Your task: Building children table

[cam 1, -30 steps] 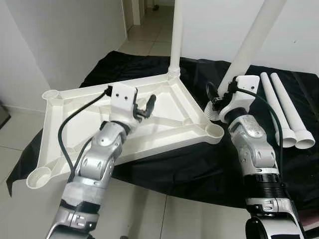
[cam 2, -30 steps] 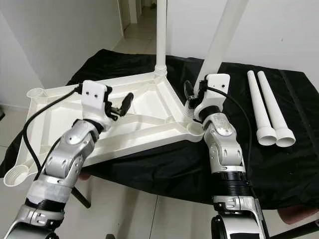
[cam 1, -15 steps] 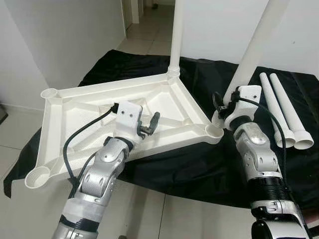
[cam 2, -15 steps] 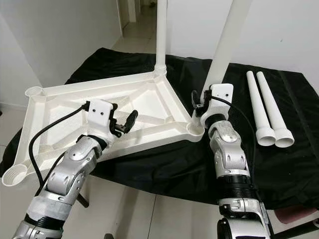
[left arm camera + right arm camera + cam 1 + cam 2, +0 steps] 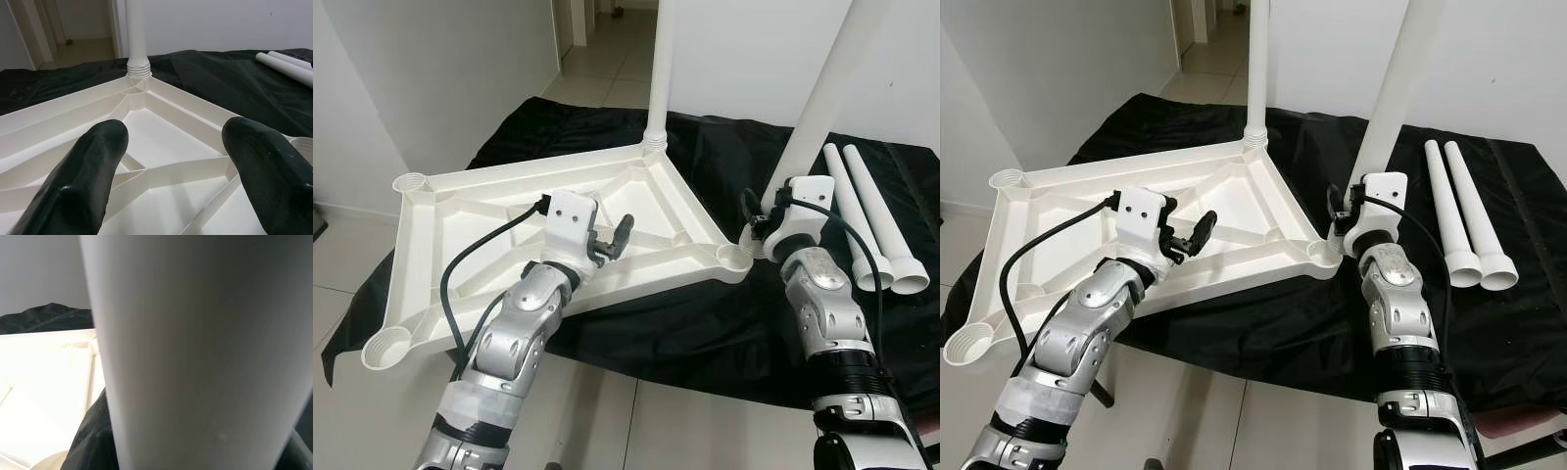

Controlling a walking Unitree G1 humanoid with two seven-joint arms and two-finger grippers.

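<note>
two white table legs (image 5: pixel 873 217) lie side by side on the black cloth (image 5: pixel 705 313), well apart from the tabletop and to the right of the right arm, flared ends toward the robot; the white plastic tabletop (image 5: pixel 460 255) lies upside down on the same cloth, ribbed underside up, its near-left part overhanging the cloth's edge above the tiled floor (image 5: pixel 352 264); one fitted leg (image 5: pixel 658 69) stands upright in the far corner socket, threaded collar visible at its base; a second leg (image 5: pixel 822 93) leans at an angle beside the near-right corner socket (image 5: pixel 734 258), its lower end at the right gripper (image 5: pixel 759 223); the right gripper's black fingers are closed around this leaning leg, and in the right wrist view the leg's white shaft (image 5: pixel 195 352) sits directly between them; whether the leg's foot is seated in the socket cannot be told; the left gripper (image 5: pixel 612 238) hovers over the middle of the tabletop's underside, touching nothing; its jaws are spread apart, with both black fingers (image 5: pixel 83 181) parted above the diagonal ribs in the left wrist view; empty round sockets show at the far-left corner (image 5: pixel 411 183) and the near-left corner (image 5: pixel 388 349).
</note>
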